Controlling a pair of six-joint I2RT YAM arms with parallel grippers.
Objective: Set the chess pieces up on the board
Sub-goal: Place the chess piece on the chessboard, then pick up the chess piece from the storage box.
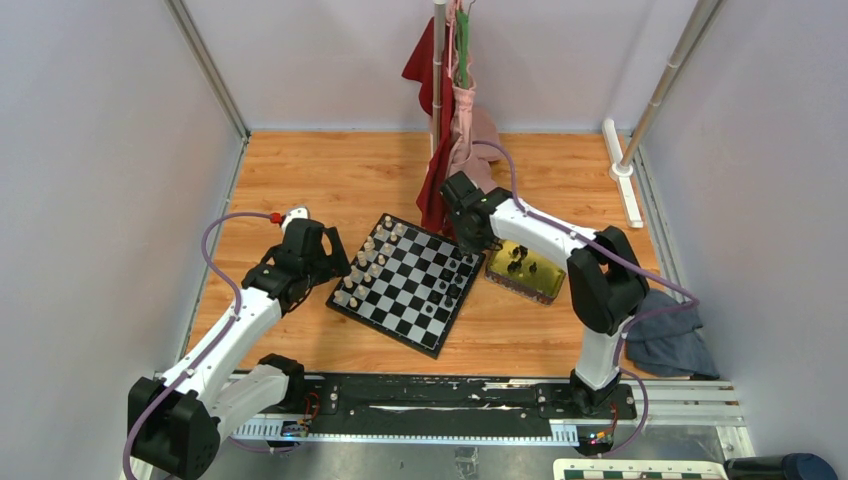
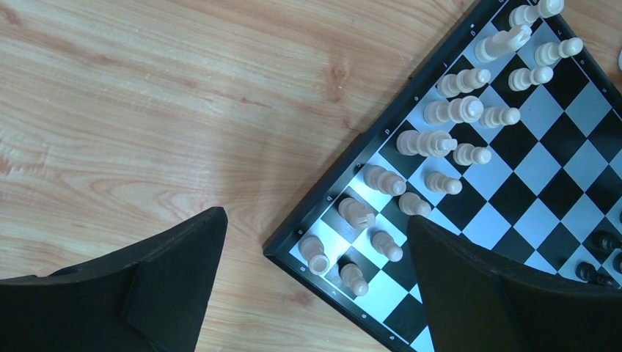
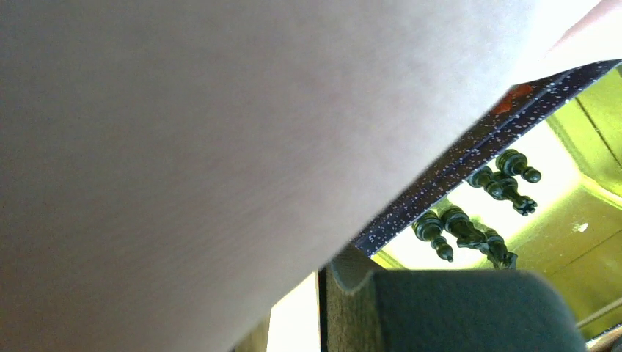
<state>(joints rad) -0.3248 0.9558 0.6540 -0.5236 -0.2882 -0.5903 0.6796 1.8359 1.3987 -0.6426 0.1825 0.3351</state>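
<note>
Wood-grain worktop (image 1: 330, 170) carries the board (image 1: 408, 290), set cornerwise, with cream-white pieces (image 2: 429, 143) in two rows along its left side, a few black chess pieces (image 1: 458, 283) along its right side, and more black ones in the gold tin tray (image 1: 518, 290) just beside that edge. My left tool (image 2: 315, 218) hangs over the board's near-left corner, fingers spread wide. My right tool (image 1: 478, 243) sits over the far-right corner next to the tray; a pale blur blocks my wrist view, so I cannot tell whether it is apart or together.
</note>
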